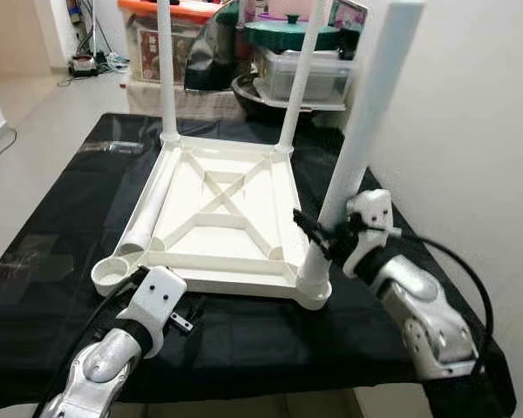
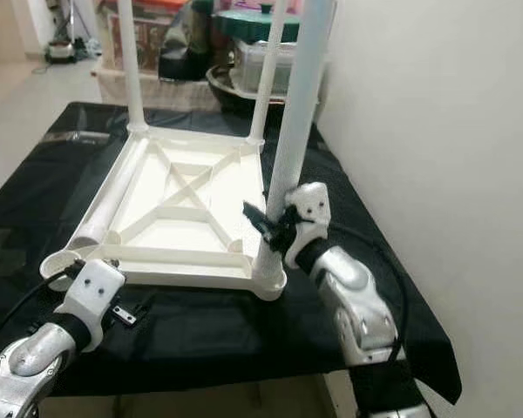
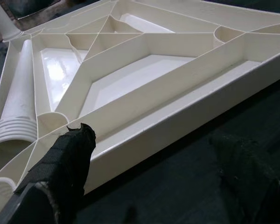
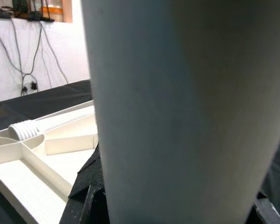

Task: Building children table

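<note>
Standing at a black-draped table [image 1: 61,226] beside a white wall [image 1: 471,131], right end effector [image 1: 324,239] grasping a leg [image 1: 366,113].

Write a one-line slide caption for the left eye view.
Right hand grips the third upright leg on the upturned white tabletop; a fourth leg lies inside.

My arms are silver metal with white wrist blocks, black cables looping beside them, and black textured fingers [image 3: 67,163].
</note>
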Tool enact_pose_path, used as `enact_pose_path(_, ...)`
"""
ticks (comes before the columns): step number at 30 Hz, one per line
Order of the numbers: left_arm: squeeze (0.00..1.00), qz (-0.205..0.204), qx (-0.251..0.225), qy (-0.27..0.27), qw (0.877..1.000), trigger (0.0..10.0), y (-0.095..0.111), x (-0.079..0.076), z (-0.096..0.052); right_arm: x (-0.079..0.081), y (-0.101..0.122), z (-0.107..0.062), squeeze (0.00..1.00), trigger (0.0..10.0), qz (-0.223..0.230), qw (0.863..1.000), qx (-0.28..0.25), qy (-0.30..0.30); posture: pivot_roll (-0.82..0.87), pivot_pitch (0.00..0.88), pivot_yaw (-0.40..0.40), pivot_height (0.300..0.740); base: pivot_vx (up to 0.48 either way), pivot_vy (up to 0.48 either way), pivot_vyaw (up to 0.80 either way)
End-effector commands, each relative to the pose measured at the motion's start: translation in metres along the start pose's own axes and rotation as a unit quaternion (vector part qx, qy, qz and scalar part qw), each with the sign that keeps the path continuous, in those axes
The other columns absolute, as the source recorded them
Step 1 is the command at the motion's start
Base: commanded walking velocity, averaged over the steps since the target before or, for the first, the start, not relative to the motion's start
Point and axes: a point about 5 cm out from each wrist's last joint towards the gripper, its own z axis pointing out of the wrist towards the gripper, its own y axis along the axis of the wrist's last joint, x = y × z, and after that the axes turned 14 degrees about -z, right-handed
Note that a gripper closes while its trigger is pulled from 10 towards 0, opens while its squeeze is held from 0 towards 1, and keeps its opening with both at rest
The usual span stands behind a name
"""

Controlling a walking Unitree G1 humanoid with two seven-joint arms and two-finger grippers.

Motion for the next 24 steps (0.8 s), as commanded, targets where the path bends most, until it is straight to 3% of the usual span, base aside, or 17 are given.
enact_pose_path(1, 0.0, 0.004, 0.001, -0.005, 1.0, 10.0, 0.0, 0.0, 0.0, 0.004, -0.011, -0.003, 0.0, 0.0, -0.013, 1.0, 0.018, -0.009, 0.09, 0.0, -0.12, 0.74, 0.0, 0.0, 0.0)
enact_pose_path(19, 0.0, 0.01, -0.003, -0.007, 1.0, 10.0, 0.003, 0.001, 0.003, -0.006, -0.015, 0.003, 0.0, 0.0, -0.022, 0.999, 0.02, -0.04, 0.1, 0.0, -0.121, 0.74, 0.0, 0.0, 0.0)
enact_pose_path(24, 0.0, 0.01, -0.001, -0.008, 1.0, 10.0, 0.003, 0.002, 0.003, 0.016, -0.022, -0.003, 0.0, 0.0, -0.004, 1.0, 0.022, -0.01, 0.1, 0.0, -0.116, 0.74, 0.0, 0.0, 0.0)
